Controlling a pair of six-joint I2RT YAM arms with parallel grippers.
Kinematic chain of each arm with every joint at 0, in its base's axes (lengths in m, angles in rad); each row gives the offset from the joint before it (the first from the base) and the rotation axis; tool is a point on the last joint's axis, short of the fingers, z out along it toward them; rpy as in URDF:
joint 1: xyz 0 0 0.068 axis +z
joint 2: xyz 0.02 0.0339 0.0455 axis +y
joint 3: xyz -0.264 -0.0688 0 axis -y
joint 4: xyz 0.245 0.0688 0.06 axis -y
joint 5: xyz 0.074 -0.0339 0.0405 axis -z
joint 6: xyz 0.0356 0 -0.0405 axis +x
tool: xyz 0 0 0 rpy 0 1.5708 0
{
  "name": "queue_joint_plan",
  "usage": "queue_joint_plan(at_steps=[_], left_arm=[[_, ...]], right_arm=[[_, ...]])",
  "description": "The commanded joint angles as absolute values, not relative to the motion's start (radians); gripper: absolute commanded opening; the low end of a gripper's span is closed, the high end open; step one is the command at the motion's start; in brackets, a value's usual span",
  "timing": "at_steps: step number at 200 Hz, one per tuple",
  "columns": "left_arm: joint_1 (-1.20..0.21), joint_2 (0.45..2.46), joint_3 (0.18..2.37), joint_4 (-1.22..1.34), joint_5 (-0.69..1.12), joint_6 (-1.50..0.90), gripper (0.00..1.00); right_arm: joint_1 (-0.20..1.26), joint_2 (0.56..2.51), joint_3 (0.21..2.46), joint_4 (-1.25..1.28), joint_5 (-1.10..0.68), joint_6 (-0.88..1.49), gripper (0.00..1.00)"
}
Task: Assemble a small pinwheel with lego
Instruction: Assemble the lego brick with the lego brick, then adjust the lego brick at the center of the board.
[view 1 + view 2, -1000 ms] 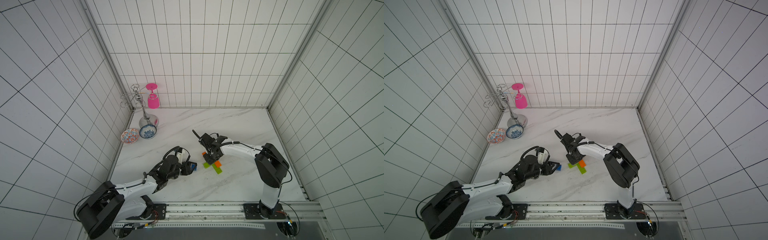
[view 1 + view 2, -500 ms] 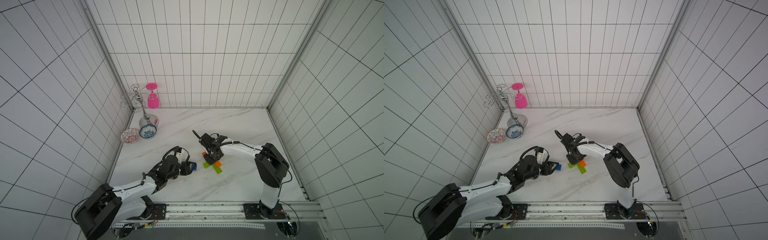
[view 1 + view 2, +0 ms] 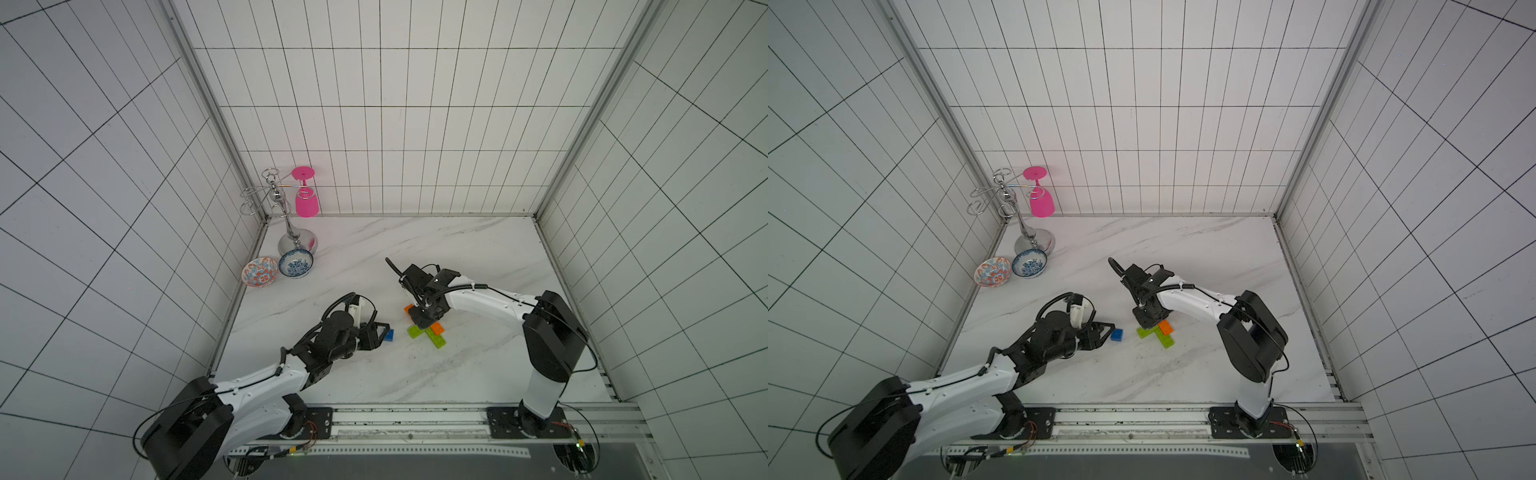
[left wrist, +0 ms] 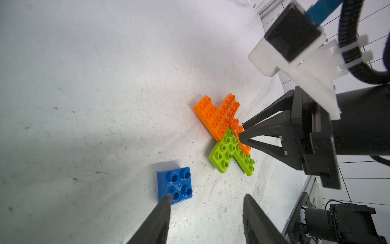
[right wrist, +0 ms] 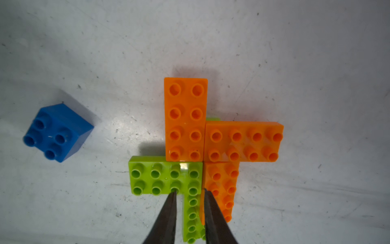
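Nearly done: the lego cross (image 5: 211, 147) sits on the tabletop (image 3: 415, 249), its blue brick (image 4: 175, 186) loose just left. Right end effector (image 5: 189, 192), narrowly parted, seemingly grips nothing over the centre; left end effector (image 4: 206, 198), open and empty, is backing away from the blue brick.
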State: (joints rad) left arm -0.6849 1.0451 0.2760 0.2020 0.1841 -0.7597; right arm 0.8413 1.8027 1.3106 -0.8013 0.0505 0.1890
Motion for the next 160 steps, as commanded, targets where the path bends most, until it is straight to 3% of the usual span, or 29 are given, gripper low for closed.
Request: queue_joint_plan(at_steps=[1,33,101,160], left_arm=[[-0.635,1.008,0.257,0.176,0.175,-0.775,0.57],[-0.538,0.957,0.223,0.159,0.23,-0.761,0.57],[-0.494,0.956,0.217,0.142,0.285,-0.726,0.55],[-0.686,1.084,0.346,0.14,0.199,-0.653,0.52]], right_arm=[[0.881,1.833,1.403,-0.821,0.037,0.17,0.26],[0.902,1.861,1.451,-0.817,0.013,0.189,0.25],[0.927,1.905,1.488,-0.82,0.043,0.253,0.22],[0.804,1.72,1.266,-0.801,0.053,0.286,0.16]])
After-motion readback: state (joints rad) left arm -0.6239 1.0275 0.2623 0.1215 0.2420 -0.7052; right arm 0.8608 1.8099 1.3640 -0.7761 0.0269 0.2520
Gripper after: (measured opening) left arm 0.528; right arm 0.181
